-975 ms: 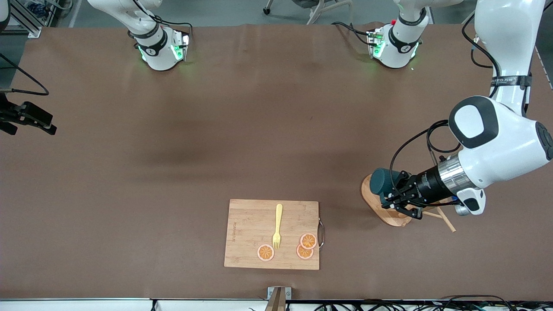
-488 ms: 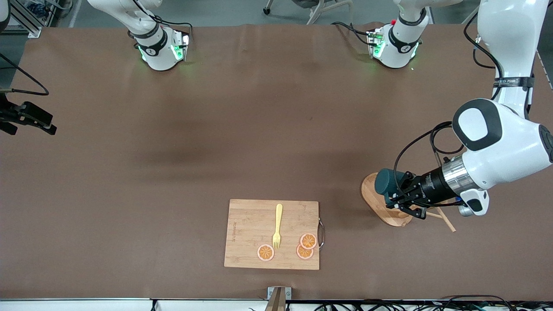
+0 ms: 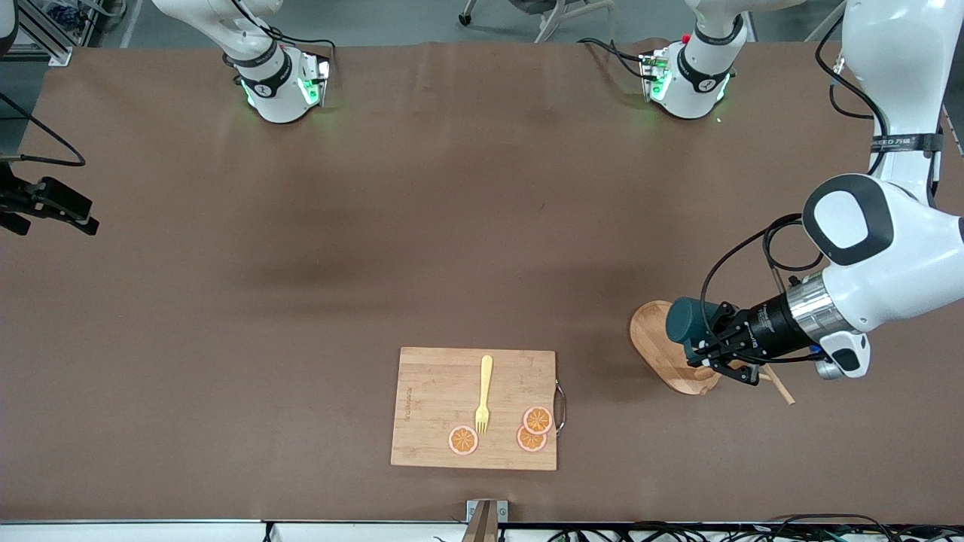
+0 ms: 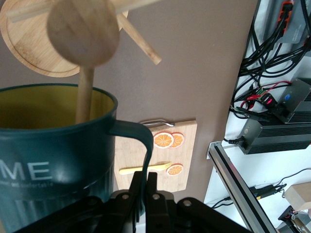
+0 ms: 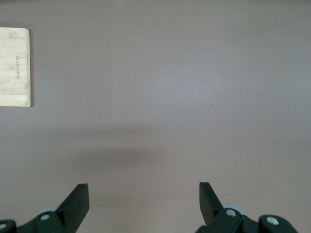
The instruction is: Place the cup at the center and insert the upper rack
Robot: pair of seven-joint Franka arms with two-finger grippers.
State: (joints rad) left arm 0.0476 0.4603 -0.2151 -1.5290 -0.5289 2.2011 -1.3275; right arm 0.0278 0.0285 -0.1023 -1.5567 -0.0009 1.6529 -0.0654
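Left claw [image 3: 708,354] grips the cup [image 3: 687,320] by its handle over the rack [image 3: 663,348]; next I'd let go of it there. Right claw [image 5: 144,196] waits, released.

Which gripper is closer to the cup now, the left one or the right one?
Left. The left gripper grips the cup by its handle over the mug tree; the right gripper waits open at the table's other end.
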